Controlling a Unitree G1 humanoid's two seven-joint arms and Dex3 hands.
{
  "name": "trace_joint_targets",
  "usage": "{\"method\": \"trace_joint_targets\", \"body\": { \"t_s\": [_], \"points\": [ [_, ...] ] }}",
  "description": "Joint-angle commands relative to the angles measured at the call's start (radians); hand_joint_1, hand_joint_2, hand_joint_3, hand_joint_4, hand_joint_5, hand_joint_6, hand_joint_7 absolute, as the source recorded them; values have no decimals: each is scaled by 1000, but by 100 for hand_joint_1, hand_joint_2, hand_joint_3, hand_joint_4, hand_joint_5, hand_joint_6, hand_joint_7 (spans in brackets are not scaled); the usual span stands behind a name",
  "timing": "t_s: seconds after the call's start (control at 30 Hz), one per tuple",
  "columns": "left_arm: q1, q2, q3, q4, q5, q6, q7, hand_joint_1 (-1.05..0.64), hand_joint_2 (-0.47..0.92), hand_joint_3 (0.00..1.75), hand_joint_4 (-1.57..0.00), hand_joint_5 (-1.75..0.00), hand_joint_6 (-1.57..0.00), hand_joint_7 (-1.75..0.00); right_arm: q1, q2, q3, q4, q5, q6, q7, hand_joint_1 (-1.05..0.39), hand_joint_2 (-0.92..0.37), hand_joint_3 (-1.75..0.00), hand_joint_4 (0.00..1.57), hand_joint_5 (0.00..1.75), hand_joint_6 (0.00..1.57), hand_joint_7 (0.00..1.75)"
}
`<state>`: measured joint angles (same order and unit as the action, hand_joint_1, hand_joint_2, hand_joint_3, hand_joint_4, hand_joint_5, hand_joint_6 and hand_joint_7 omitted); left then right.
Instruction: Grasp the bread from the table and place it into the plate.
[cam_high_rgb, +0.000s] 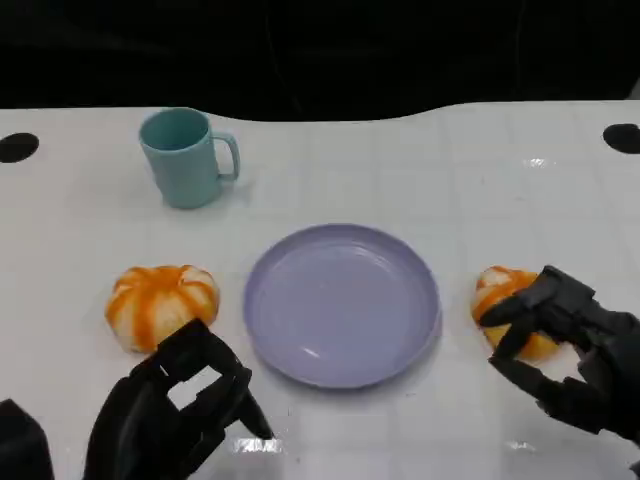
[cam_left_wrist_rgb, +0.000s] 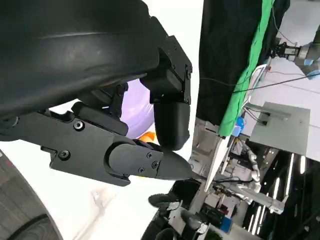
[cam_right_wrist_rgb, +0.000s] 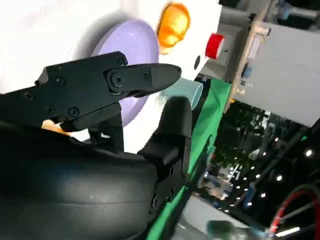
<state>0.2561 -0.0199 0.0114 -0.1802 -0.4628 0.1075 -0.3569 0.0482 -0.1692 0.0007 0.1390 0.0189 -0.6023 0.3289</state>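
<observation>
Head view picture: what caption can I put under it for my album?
Right hand reaches over one orange-striped bread roll; round lavender plate waits empty.

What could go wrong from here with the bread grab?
1. The right robot hand is above the right bread but isn't holding it; it may slip on the lift.
2. The purple plate is light-looking and close; a low carry could nudge it.
3. The left robot hand hovers by the left bread and could bump it.
</observation>
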Motion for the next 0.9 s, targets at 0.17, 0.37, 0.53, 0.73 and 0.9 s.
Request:
{"method": "trace_joint_targets", "body": {
  "t_s": [0.17,0.37,0.53,0.73,0.9],
  "points": [
    [4,13,12,4,4,-16,-11,-60,92,17,-71,-175,-56,-161,-54,-109,-54,50,-316,-169,-190,-46,-92,-7,20,98,31,56],
    [3,12,12,4,0,-14,-12,-62,92,17,-71,-175,-57,-162,-44,-180,-46,9,-456,-143,-252,-46,-91,0,3,74,30,23],
    [5,14,12,4,3,-15,-12,-62,92,17,-71,-175,-57,-162,-11,-235,-37,-97,-572,-50,-253,-47,-88,0,0,36,22,9],
    [5,13,12,4,1,-16,-14,-60,92,18,-71,-175,-57,-162,8,-269,-17,-173,-678,31,-264,-49,-83,0,0,19,19,4],
    [2,13,8,5,7,-14,-8,-61,92,18,-70,-175,-57,-162,11,-285,8,-207,-750,96,-274,-48,-79,0,0,13,19,3]
  ]
}}
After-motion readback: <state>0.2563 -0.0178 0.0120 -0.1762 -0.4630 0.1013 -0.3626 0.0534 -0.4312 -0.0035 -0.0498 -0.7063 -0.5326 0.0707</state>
